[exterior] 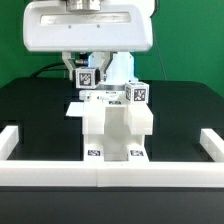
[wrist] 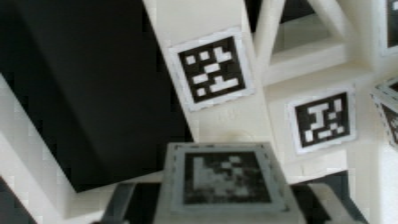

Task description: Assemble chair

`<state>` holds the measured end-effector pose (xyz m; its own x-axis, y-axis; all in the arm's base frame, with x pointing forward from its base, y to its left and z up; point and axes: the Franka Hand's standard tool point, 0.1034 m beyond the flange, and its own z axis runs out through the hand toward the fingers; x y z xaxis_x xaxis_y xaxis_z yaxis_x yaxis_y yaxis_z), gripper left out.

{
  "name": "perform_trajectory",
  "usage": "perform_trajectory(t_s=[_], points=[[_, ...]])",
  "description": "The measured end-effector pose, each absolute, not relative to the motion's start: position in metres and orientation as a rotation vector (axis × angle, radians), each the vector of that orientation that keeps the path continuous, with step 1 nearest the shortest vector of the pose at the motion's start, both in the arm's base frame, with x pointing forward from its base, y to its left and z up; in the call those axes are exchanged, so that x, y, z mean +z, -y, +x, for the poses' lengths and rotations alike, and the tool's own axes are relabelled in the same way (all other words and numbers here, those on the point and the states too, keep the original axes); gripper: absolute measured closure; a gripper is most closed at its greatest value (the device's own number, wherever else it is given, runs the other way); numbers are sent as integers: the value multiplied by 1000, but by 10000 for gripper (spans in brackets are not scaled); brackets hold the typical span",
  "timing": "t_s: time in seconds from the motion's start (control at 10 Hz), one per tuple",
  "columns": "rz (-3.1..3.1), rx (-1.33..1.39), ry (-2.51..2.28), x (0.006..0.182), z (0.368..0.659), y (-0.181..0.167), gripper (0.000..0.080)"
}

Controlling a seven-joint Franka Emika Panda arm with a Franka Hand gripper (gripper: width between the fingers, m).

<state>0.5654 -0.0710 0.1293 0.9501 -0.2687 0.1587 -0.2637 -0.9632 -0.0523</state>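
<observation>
The partly built chair, made of chunky white tagged pieces, stands in the middle of the black table against the front rail. My gripper hangs over its back, toward the exterior view's left, shut on a small white tagged chair piece. In the wrist view that piece sits between my dark fingers. Beyond it are slanted white chair parts bearing two tags. My fingertips are visible above the chair in the exterior view.
A white rail borders the table at the front, with raised ends at the left and right. The arm's white body fills the upper middle. A green backdrop stands behind.
</observation>
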Motion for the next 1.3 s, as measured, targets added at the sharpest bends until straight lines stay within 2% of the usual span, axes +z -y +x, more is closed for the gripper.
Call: perform_trajectory(t_s=[0.3,1.3], points=[[-3123,-252,-345,122,568,69,524],[-3138,-252,-371,122,573,66,524]])
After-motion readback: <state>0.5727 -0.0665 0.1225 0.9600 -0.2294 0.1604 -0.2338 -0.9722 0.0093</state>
